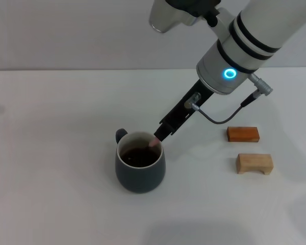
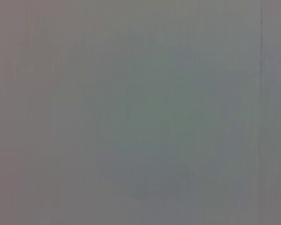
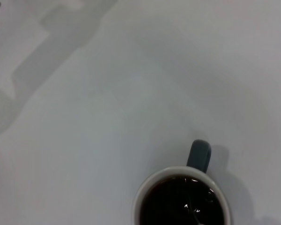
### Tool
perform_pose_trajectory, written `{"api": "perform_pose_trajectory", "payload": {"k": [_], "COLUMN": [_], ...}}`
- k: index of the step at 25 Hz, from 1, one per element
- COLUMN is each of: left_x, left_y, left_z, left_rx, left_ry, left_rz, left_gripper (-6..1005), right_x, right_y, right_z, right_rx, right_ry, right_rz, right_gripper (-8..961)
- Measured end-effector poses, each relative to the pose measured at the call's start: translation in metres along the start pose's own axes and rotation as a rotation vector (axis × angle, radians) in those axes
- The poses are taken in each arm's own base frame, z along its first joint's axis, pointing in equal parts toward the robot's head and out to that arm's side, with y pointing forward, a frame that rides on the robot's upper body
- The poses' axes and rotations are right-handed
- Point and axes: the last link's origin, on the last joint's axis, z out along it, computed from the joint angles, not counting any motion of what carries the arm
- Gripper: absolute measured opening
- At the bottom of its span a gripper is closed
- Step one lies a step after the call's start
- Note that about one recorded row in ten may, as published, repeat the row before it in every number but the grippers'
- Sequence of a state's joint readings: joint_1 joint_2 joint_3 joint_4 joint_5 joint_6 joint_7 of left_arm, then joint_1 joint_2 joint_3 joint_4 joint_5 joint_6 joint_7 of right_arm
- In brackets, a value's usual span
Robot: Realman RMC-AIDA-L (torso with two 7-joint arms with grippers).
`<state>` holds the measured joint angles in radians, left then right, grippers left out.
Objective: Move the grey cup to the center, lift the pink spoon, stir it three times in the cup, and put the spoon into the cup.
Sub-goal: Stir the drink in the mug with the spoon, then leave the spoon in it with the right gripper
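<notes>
A: Where does the grey cup (image 1: 140, 168) stand?

B: Near the middle of the desk (image 1: 51, 153), a little toward the front edge, handle turned to the back left, dark liquid inside.

A: And the spoon?

B: The right hand (image 1: 162, 133) hangs right over the cup's back right rim, reaching down from the back right. The pink spoon (image 1: 155, 141) runs on along the same slant, its pink handle showing just under the fingertips and its lower end going down into the cup.

A: How does the hand hold it?

B: Closed narrow on the handle's top end. The left hand isn't in sight.

A: So what matters next?

B: I'd say keeping the spoon inside the rim.
</notes>
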<state>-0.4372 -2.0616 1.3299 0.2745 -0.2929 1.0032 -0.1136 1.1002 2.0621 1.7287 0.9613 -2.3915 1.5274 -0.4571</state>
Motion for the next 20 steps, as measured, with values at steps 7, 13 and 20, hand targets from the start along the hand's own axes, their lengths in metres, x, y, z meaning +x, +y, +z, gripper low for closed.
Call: {"api": "perform_pose_trajectory", "payload": {"k": [7, 13, 20], "left_x": [0.0, 0.0, 0.0], "left_y": [0.0, 0.0, 0.0], "left_z": [0.0, 0.0, 0.0], "left_rx": [0.0, 0.0, 0.0], "left_ry": [0.0, 0.0, 0.0], "left_rz": [0.0, 0.0, 0.0], "left_gripper": [-2, -2, -2], "right_x": [-0.006, -0.011, -0.009], "right_y": [0.009, 0.003, 0.004], "right_z": [-0.003, -0.003, -0.005], "right_rx": [-0.032, 0.015, 0.027], "right_ry": [-0.025, -0.043, -0.011], "right_rz": [-0.017, -0.013, -0.021], "right_gripper": [120, 119, 119]}}
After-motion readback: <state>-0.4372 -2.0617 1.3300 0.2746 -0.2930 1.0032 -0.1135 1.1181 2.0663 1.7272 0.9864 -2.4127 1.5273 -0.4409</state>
